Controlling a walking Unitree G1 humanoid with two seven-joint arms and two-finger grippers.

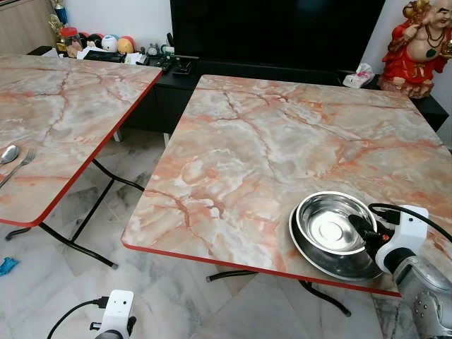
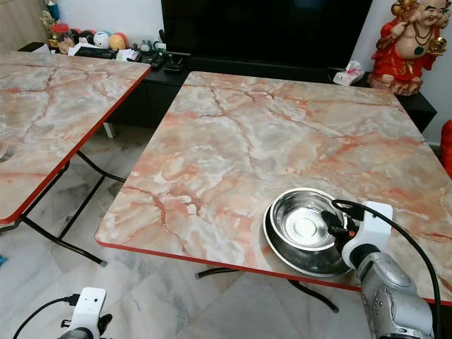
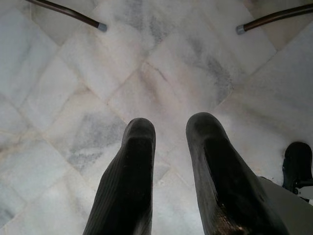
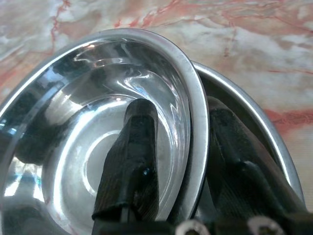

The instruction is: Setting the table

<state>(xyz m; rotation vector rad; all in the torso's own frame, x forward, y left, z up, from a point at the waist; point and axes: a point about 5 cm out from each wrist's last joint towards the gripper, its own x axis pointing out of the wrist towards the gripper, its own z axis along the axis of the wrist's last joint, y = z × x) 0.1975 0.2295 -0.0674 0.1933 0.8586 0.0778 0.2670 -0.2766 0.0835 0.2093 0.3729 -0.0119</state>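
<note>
A steel bowl (image 1: 326,224) sits inside a wider steel plate (image 1: 335,267) near the front right corner of the marble table (image 1: 247,148). My right gripper (image 4: 181,115) is open around the bowl's right rim. One finger (image 4: 137,142) is inside the bowl and the other is in the gap between bowl and plate. From the head view, the right gripper (image 1: 361,229) reaches in from the table's front right. My left gripper (image 3: 171,132) hangs low over the floor with its fingers apart and nothing between them.
A second marble table (image 1: 63,120) stands to the left with a spoon (image 1: 8,154) and a fork (image 1: 22,162) on it. A strip of tiled floor (image 1: 120,205) with folding table legs separates the two. Behind are a dark TV console and a red statue (image 1: 421,46).
</note>
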